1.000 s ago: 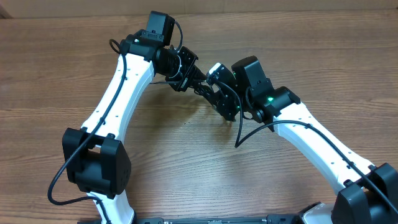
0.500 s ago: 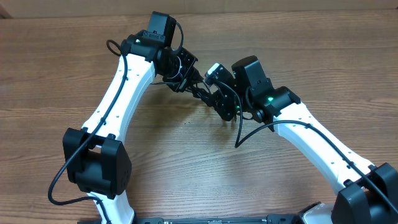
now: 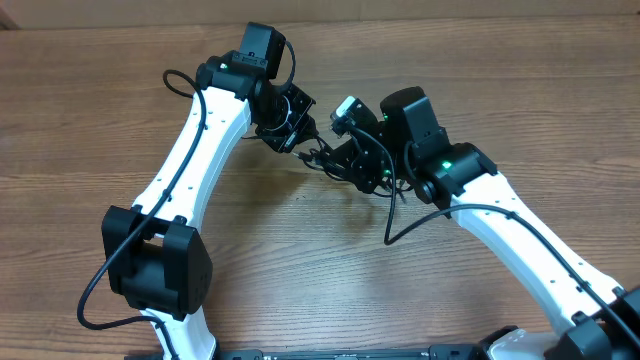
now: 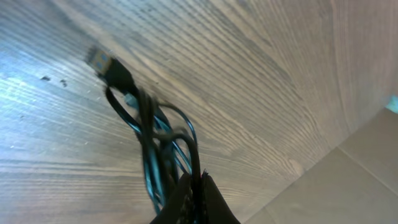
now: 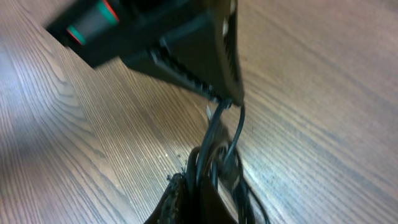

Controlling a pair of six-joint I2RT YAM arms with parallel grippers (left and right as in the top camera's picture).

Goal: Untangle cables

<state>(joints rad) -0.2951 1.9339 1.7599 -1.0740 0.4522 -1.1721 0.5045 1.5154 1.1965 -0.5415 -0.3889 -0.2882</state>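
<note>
Two claws, one bundle, entered as follows. Item: cables [image 4: 152, 134], thin black cords gathered in several overlapping loops, located between the arms at the far middle of the worktop [image 3: 120, 120]. They appear raised off the wood, though whether the lowest loop touches it cannot be told. Item: left claw [image 4: 198, 186], pressed together and pinching the bundle at its near end, so that the loops and one silver-tipped plug [image 4: 104, 62] trail away from it. The plug is a loose end, free of any grip. Item: right claw [image 5: 194, 186], likewise pressed together, pinching a knot of loops. From there, two short strands run up to the tip of the left claw, which fills the top of the right wrist view. Position note: in the overhead view the two claws stand just beside each other, nearly tip to tip, with the cables bridging the small gap. Purpose, as judged: two separate holds on one tangle let the arms draw apart and pull the loops open, and holding it up would keep the strands from dragging on the wood. Condition: still tangled; separation not yet achieved. Caution: the short strands between the holds may tighten into a knot if pulled straight.
</note>
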